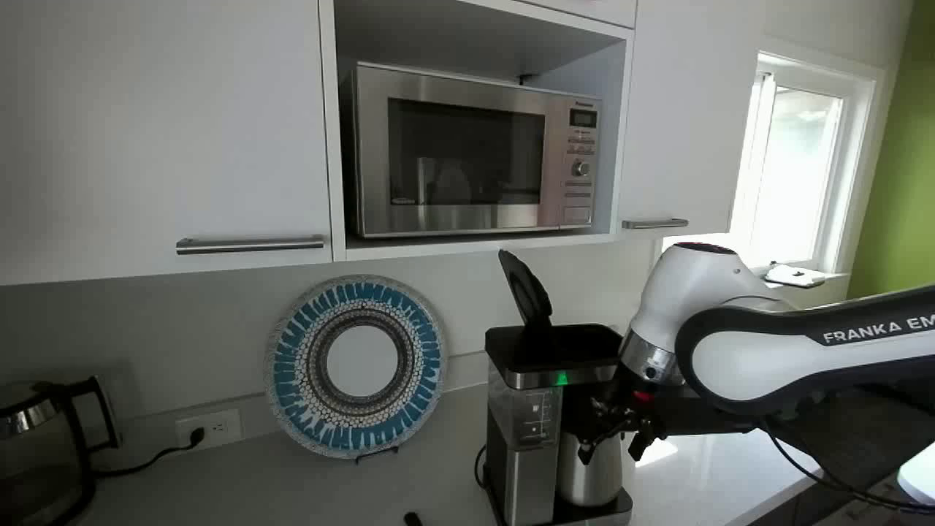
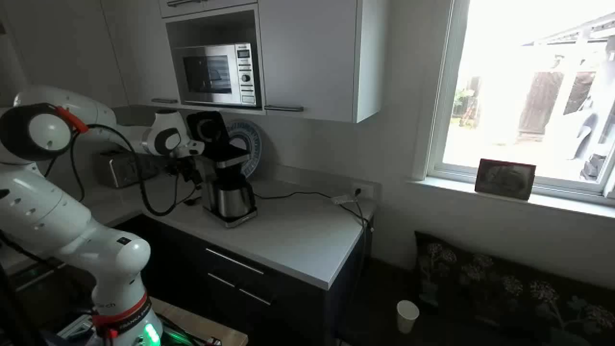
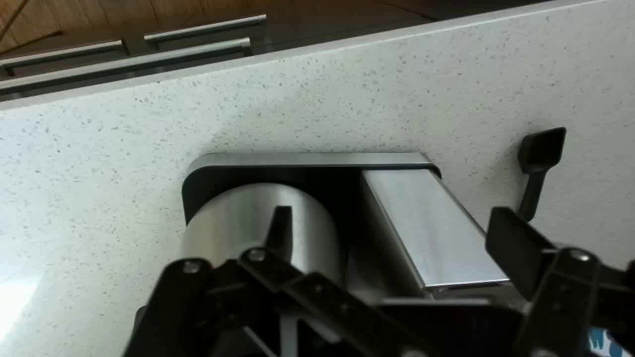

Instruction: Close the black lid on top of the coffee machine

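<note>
Pale speckled table [image 2: 307, 230]. White arm [image 1: 760, 358] reaching over it. Silver microwave [image 1: 467, 153] higher up, in a recess. Coffee machine [image 1: 532, 482] upright on the table, black top section, steel body. Black lid [image 1: 524, 288] at the machine's top, raised; long axis steep, off vertical, hinged end low, free end pointing up and, in an exterior view, tipped toward the picture's left edge. Jaws parted wide in the wrist view, near the machine, below its top; whether touching, cannot tell. Black scoop [image 3: 540, 153] on the table.
</note>
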`<state>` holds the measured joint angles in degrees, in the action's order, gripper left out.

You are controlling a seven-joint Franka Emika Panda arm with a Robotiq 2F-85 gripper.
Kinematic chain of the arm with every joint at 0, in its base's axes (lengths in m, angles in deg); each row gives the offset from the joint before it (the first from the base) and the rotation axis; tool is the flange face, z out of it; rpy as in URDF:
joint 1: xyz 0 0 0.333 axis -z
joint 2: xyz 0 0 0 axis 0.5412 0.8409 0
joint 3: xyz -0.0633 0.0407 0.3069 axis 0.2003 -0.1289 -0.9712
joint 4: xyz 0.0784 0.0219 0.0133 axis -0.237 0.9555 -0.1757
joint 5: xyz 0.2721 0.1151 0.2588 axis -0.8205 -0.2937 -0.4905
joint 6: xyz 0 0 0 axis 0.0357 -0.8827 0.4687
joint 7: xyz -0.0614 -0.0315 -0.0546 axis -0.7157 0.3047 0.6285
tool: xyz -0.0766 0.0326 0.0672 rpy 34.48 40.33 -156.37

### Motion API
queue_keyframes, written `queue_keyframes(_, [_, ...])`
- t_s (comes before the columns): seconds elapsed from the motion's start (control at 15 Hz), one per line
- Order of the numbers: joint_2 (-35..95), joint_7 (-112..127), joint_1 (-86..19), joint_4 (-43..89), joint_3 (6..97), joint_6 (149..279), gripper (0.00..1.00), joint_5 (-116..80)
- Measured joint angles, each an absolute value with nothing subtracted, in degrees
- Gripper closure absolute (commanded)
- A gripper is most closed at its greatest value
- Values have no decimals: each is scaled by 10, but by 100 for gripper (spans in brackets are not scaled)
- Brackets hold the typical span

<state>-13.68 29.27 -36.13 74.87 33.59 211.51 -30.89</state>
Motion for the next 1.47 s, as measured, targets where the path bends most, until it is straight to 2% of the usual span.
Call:
queue_keyframes(0.67, [-142, 291, -363, 728, 333, 2112, 0, -273])
queue_keyframes(1.2, [-174, 282, -362, 599, 292, 1983, 0, -123])
queue_keyframes(1.47, [-180, 266, -367, 570, 287, 1971, 0, -117])
